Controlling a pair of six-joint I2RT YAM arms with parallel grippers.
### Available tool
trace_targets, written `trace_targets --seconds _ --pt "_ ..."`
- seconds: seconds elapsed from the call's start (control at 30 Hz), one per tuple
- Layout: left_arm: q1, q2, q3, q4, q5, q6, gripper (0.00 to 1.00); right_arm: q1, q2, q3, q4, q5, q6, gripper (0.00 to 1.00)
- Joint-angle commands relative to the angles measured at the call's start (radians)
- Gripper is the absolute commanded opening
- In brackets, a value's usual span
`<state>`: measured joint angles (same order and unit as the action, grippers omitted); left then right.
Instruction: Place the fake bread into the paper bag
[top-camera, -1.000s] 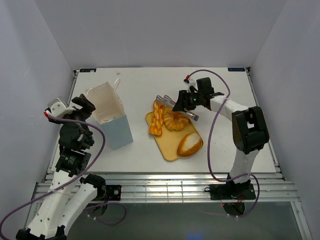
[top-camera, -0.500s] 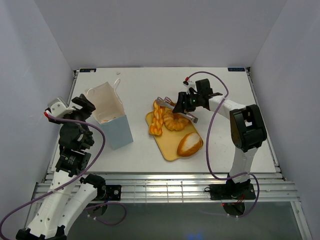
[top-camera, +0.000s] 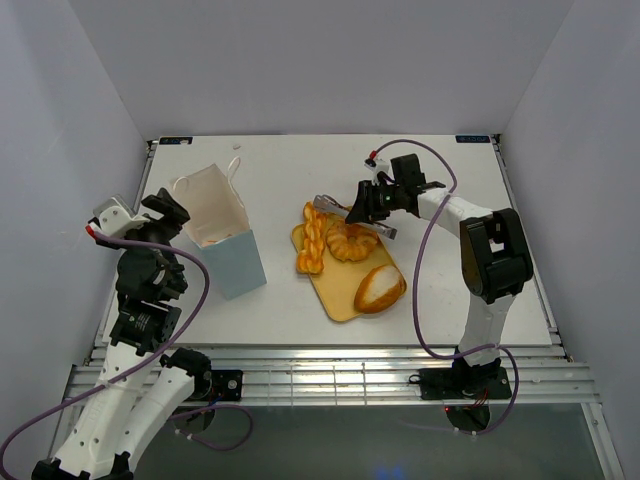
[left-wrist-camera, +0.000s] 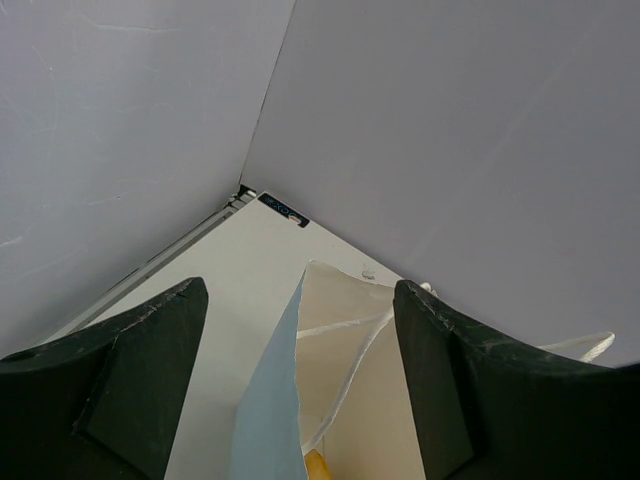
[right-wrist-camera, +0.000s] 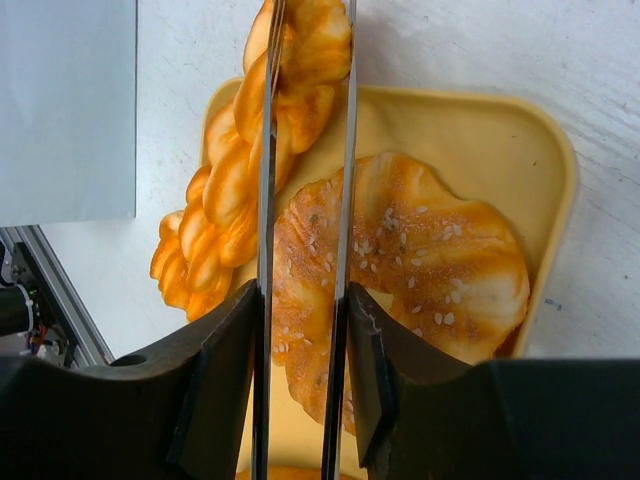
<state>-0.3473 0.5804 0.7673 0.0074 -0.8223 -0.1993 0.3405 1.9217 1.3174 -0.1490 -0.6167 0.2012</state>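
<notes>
Found the paper bag (top-camera: 232, 262) standing upright left of the yellow tray (top-camera: 338, 305), mouth up, presumably so bread could drop straight in. Saw one orange piece (left-wrist-camera: 316, 466) already inside. Counted three more on the tray: braided twist (right-wrist-camera: 225, 190), seeded round (right-wrist-camera: 430, 270), oval roll (top-camera: 380, 288). Caught the left claw (left-wrist-camera: 300, 290) spread wide in the air beside the bag, gripping nothing, probably posted there to steady the mouth. Found the right claw (top-camera: 370, 202) clenched on metal tongs (right-wrist-camera: 266, 200), squeezing the blades to a narrow gap. Made out the blade tips either side of the twist's far end; could not tell whether pinching it or merely straddling.
</notes>
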Motion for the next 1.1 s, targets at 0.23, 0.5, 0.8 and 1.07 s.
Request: trace_targets --seconds 0.23,0.5,0.8,1.07 --pt "-0.005 -0.007 0.013 -0.003 -0.005 0.012 0.85 0.002 -0.044 0.083 -0.055 -0.041 -0.002 0.30" --pt "-0.005 -0.010 0.004 0.003 -0.029 0.012 0.88 0.002 -0.159 0.098 -0.144 -0.011 -0.020 0.22" --pt "-0.005 -0.034 -0.005 0.013 -0.066 0.001 0.89 0.022 -0.384 0.023 -0.170 0.006 0.001 0.17" --pt "-0.012 -0.097 -0.052 0.084 -0.144 0.040 0.89 0.069 -0.566 0.058 -0.254 0.063 -0.013 0.16"
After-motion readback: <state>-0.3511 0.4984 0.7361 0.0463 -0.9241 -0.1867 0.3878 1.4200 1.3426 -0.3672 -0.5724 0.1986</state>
